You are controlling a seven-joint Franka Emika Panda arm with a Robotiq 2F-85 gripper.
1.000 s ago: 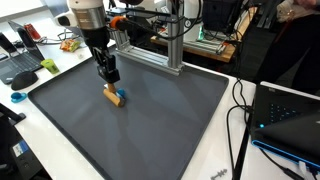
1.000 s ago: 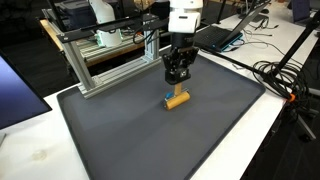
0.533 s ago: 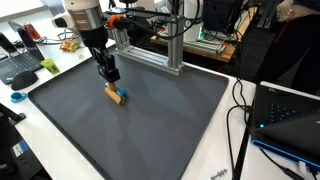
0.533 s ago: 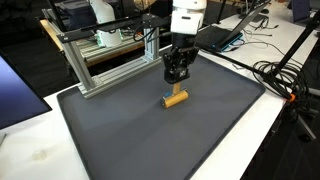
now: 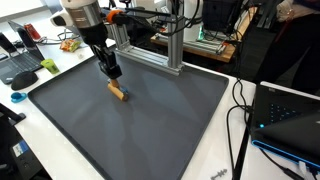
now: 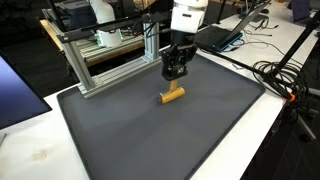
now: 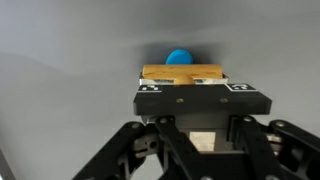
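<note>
A short wooden piece [image 5: 117, 91] hangs just over the dark grey mat [image 5: 150, 135], right beneath my gripper [image 5: 114, 79]. From the opposite side it shows as a tan bar [image 6: 172, 96] under the gripper [image 6: 173, 80]. The jaws are about half open, and the piece moves along with them, so it appears to be held from above. In the wrist view the gripper's black body [image 7: 195, 100] hides the fingertips. Beyond it show the wooden bar [image 7: 182, 73] and a separate blue disc [image 7: 180, 57].
An aluminium frame [image 5: 150, 50] stands along the mat's far edge, also seen at the back [image 6: 110, 60]. A laptop [image 5: 285, 115] and cables [image 5: 240, 100] lie off one side of the mat. A second laptop [image 5: 20, 65] and small items sit on the other side.
The gripper has risen slightly. The wooden piece has come along with it and turned a little.
</note>
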